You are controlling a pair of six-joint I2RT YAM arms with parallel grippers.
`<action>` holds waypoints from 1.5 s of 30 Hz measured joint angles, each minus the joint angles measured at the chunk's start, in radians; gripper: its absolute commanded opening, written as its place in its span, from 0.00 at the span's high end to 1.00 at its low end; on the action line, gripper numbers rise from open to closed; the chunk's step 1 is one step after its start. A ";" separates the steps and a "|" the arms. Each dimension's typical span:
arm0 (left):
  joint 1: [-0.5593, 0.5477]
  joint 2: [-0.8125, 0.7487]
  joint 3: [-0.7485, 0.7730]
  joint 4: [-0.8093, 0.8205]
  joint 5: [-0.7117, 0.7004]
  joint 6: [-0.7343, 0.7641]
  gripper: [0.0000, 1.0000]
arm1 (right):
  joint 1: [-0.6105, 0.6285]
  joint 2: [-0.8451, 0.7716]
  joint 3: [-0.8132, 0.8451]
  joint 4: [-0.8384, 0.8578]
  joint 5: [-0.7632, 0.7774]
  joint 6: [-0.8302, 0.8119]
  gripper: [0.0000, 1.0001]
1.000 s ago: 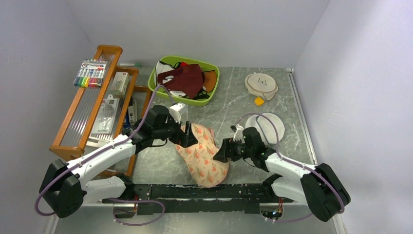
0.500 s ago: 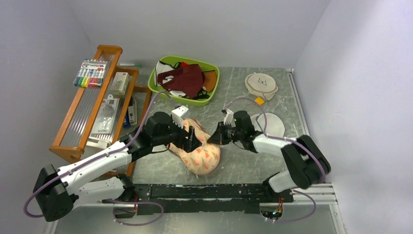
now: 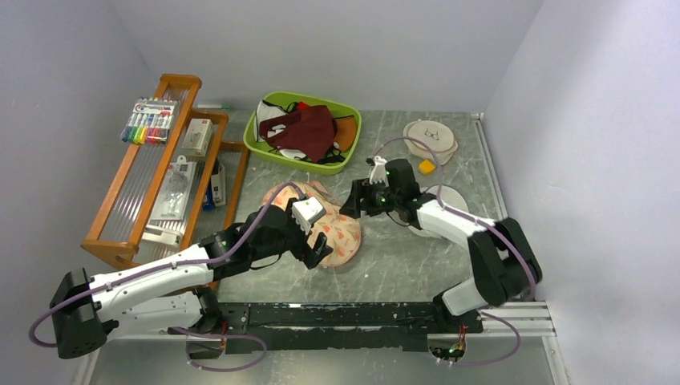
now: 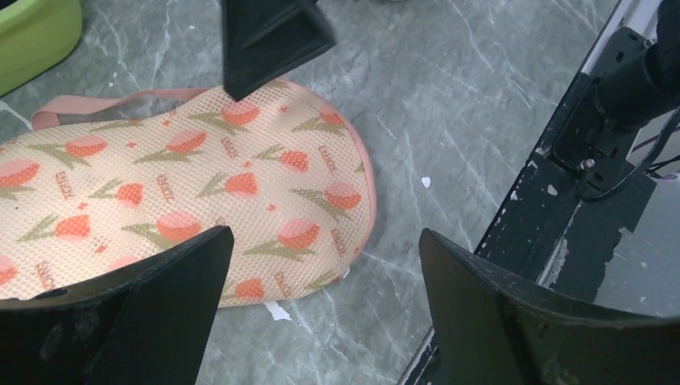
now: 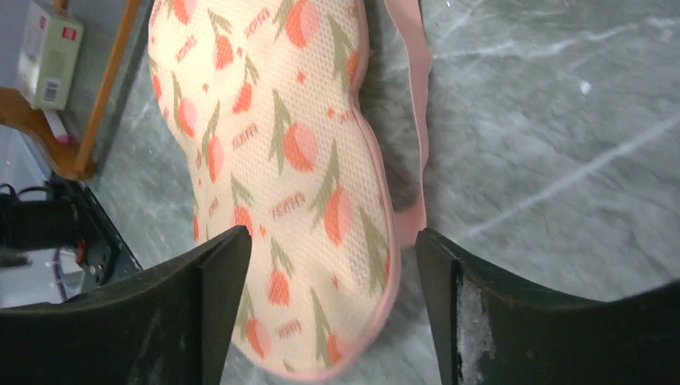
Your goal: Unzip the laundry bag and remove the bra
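Note:
The laundry bag [image 3: 343,233], a peach pouch with a red and green leaf print, lies flat on the grey table. It shows in the left wrist view [image 4: 200,184] and the right wrist view [image 5: 281,160]. A pink edging strip [image 5: 417,120] stands out along one side. My left gripper [image 3: 318,250] is open at the bag's near edge, jaws wide over it. My right gripper [image 3: 351,206] is open above the bag's far right end, which lies between its jaws [image 5: 333,237]. The bra is not in view.
A green bin [image 3: 346,160] with a maroon garment [image 3: 309,132] stands behind the bag. A wooden rack [image 3: 160,168] is at the left. A round white mesh bag [image 3: 431,138], a yellow block [image 3: 427,166] and a white disc [image 3: 449,207] lie at the right. A black rail [image 3: 361,313] runs along the near edge.
The bag has moved from the near rail toward the middle and now lies flat. My left gripper moved only a little and is now at its near edge. My right gripper swung to its far right end.

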 measured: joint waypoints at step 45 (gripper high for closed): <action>-0.062 -0.081 -0.023 0.061 -0.085 0.183 0.01 | -0.134 0.099 -0.605 1.218 -0.438 0.811 1.00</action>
